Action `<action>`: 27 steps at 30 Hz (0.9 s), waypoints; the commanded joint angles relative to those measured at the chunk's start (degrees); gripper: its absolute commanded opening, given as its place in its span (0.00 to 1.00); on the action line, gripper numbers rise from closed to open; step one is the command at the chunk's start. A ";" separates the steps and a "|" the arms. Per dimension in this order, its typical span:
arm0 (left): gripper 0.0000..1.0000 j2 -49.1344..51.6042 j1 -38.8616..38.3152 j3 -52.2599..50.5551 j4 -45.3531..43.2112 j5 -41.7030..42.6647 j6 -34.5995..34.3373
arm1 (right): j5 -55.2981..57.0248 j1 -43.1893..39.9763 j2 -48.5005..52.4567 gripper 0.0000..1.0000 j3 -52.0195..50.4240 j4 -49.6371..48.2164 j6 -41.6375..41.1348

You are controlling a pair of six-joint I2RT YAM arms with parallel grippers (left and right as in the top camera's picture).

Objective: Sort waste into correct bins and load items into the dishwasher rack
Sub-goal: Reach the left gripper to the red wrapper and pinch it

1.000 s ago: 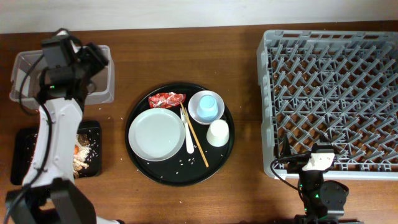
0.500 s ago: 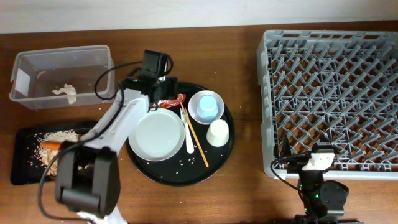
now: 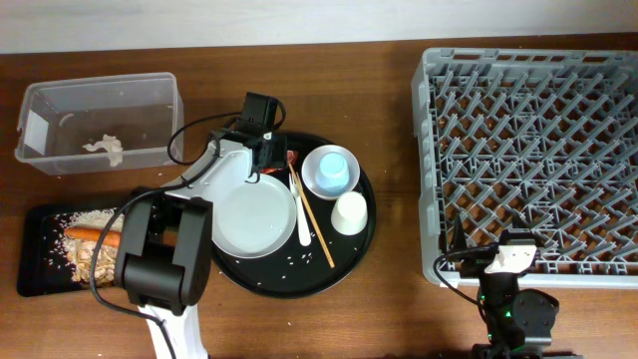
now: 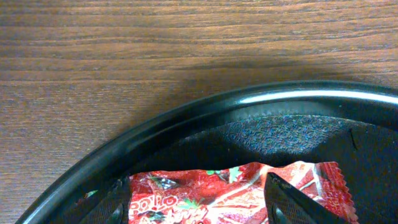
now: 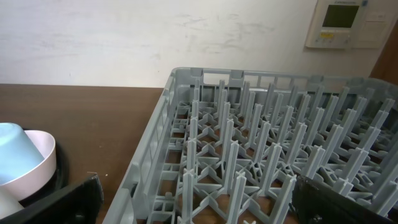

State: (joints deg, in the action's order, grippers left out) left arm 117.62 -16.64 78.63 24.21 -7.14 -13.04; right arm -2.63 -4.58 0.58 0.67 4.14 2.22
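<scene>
1. Left hand (image 3: 267,150): lowered onto the far rim of the round black tray (image 3: 361,239), jaws apart. One finger stands over the red-and-white wrapper (image 4: 230,190), which lies flat on the tray; no grip is visible.
2. Right hand (image 5: 196,208): jaws wide, empty, at the near edge of the dishwasher rack (image 3: 528,150).
3. White tissue (image 3: 103,147): inside the clear tub (image 3: 100,82).
4. Carrot (image 3: 92,235): on the rectangular black tray (image 3: 30,279) on the worktop.

Overhead, the left gripper (image 3: 272,160) covers nearly all of the red-and-white wrapper (image 4: 236,190). The left wrist view's bottom edge cuts off the wrapper's near part and both fingers (image 4: 289,202); whether they touch it cannot be told.
</scene>
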 commanded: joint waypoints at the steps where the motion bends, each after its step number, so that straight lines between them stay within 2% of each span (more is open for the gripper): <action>1: 0.65 3.30 0.13 0.26 0.48 0.92 -1.05 | 0.28 -0.33 -0.37 0.99 -0.35 0.17 0.37; 3: 0.63 4.00 0.13 0.26 0.83 1.62 -1.03 | 0.28 -0.33 -0.37 0.99 -0.35 0.17 0.37; 5: 0.57 3.98 0.13 0.26 0.87 1.75 -1.01 | 0.28 -0.33 -0.37 0.99 -0.35 0.17 0.35; 7: 0.35 3.98 0.13 0.26 0.94 1.77 -1.03 | 0.28 -0.33 -0.37 0.99 -0.35 0.20 0.37; 8: 0.31 3.98 0.13 0.26 0.92 1.75 -1.03 | 0.28 -0.33 -0.37 0.99 -0.35 0.17 0.35; 9: 0.20 3.98 0.13 0.28 0.87 1.75 -1.03 | 0.28 -0.33 -0.37 0.99 -0.35 0.17 0.35; 12: 0.02 3.91 0.17 0.50 0.87 1.73 -1.03 | 0.28 -0.33 -0.37 0.99 -0.35 0.17 0.37; 13: 0.01 3.85 0.15 0.85 0.94 1.75 -1.03 | 0.28 -0.33 -0.37 0.99 -0.35 0.17 0.35; 20: 0.01 -1.33 0.13 5.55 6.60 1.75 -1.01 | 0.28 -0.33 -0.37 0.99 -0.35 0.17 0.35; 21: 0.05 -3.39 0.13 5.55 7.78 1.75 -0.98 | 0.28 -0.33 -0.37 0.99 -0.35 0.17 0.37; 23: 0.35 -6.60 0.13 5.55 11.10 1.77 -0.96 | 0.28 -0.33 -0.37 0.99 -0.35 0.17 0.37; 24: 0.40 -7.69 0.13 5.55 13.46 2.05 0.17 | 0.28 -0.33 -0.37 0.98 -0.35 0.17 0.35; 27: 0.54 -7.04 0.07 5.53 18.32 6.93 9.42 | 0.28 -0.33 -0.37 0.99 -0.35 0.17 0.35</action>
State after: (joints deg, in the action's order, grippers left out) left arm 110.72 -16.71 83.53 39.66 -4.29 -10.94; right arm -2.63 -4.58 0.58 0.67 4.14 2.22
